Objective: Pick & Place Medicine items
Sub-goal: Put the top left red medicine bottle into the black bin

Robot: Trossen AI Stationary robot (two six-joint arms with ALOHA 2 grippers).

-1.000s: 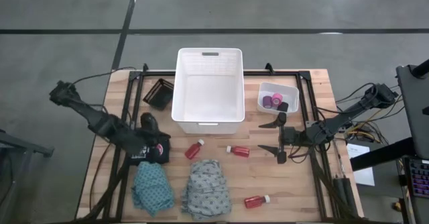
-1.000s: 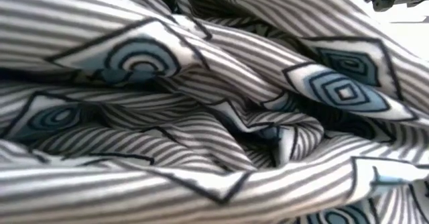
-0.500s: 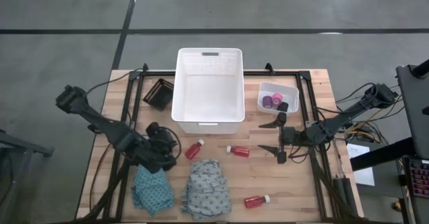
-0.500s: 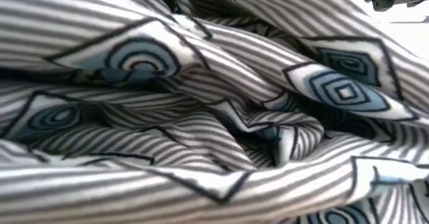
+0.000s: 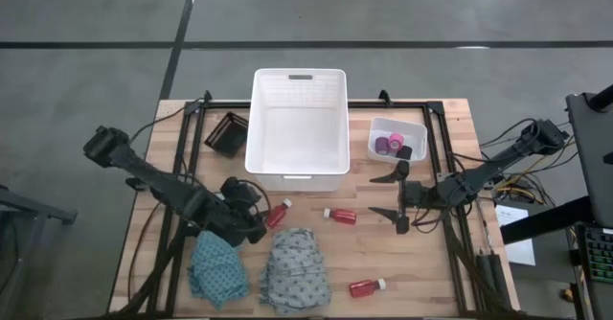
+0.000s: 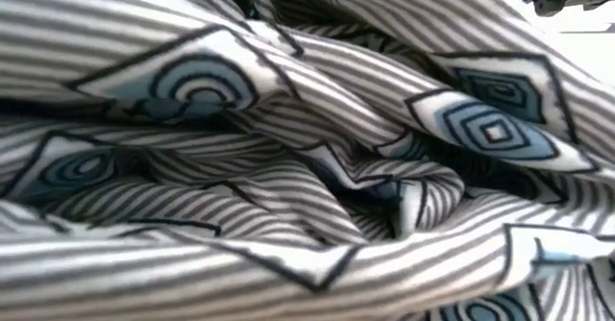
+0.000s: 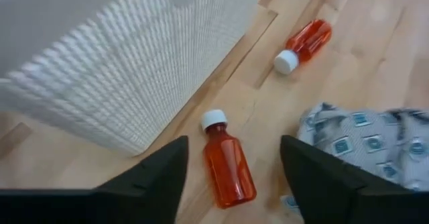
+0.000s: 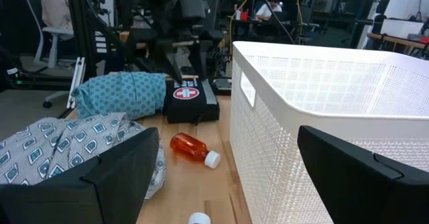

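Observation:
Three red bottles with white caps lie on their sides on the wooden table: one (image 5: 278,213) near the white basket (image 5: 297,119), one (image 5: 340,216) mid-table, one (image 5: 367,286) near the front edge. My left gripper (image 5: 255,228) is open just left of the first bottle (image 7: 228,170), which shows between its fingers, untouched. A teal cloth (image 5: 215,267) and a grey cloth (image 5: 297,267) lie crumpled at the front. Purple, pink and black rolls sit in a small clear tub (image 5: 396,140). My right gripper (image 5: 400,195) waits open at mid-right, holding nothing.
A black pouch with a red cross (image 8: 191,96) lies by my left arm. A black tray (image 5: 228,133) sits left of the basket. The grey cloth (image 6: 307,148) fills the low view. Bare wood shows between the bottles and right of the grey cloth.
My left gripper has moved toward the table's right edge, off the black pouch and up to the red bottle by the basket. The bottles and cloths lie where they were.

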